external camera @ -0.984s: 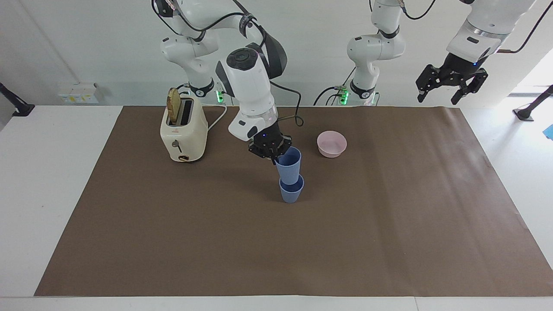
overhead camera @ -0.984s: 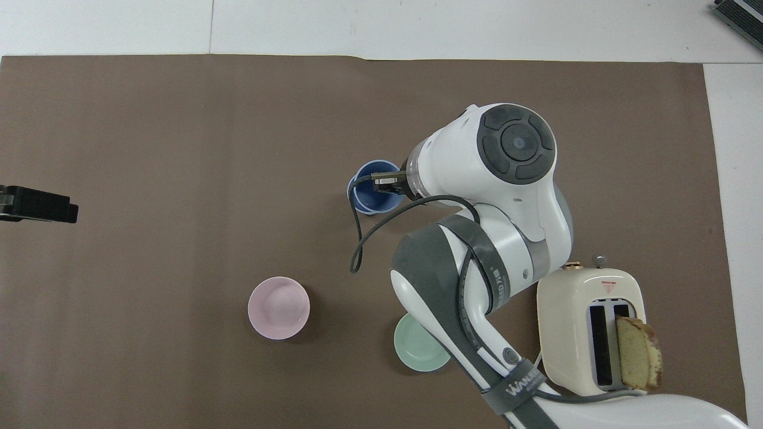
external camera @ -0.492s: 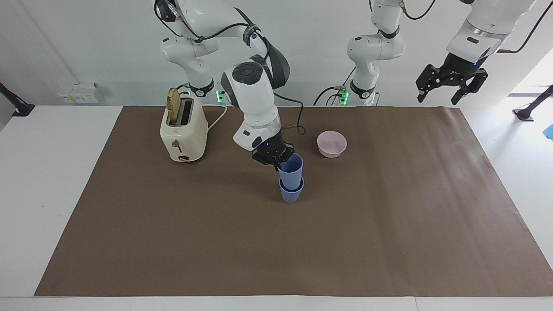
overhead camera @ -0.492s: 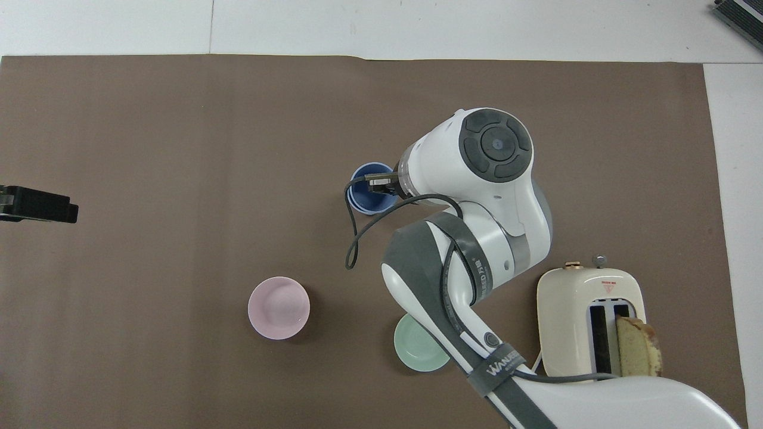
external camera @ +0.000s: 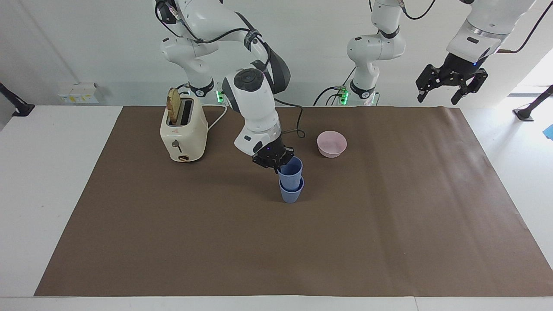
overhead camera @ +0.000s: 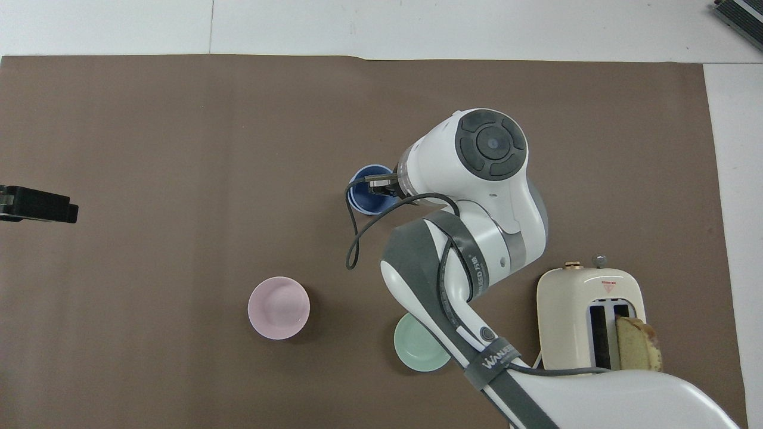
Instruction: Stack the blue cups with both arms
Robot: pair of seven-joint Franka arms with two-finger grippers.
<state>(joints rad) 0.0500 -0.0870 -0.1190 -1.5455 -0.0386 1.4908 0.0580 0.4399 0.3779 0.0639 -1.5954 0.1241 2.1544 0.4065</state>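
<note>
- Brown paper mat (external camera: 389, 242) over most of the white table (external camera: 52, 181); bare white strips along each end and along the edge farthest from the robots.
- Near the mat's middle: lower blue cup (external camera: 291, 193) upright on the mat, upper blue cup (external camera: 290, 169) nested part-way into it, tilted slightly.
- Right gripper (external camera: 275, 163) clamped on the upper cup's rim, on the side toward the right arm's end (one finger seemingly inside the rim).
- Left gripper (external camera: 450, 87) raised above the middle of the mat's edge at the left arm's end; fingers spread wide, holding nothing; arm waiting.
- Pink bowl (external camera: 332, 144) nearer the robots than the cups, toward the left arm's end, apart from them.
- Mint-green bowl (overhead camera: 418, 353) partly under the right arm in the overhead view, beside the pink bowl.
- Cream toaster (external camera: 183, 131) with a bread slice (external camera: 174, 106) in one slot, toward the right arm's end, near the robots' edge.
- Wide open mat from the cups to the edge farthest from the robots and toward both ends.
</note>
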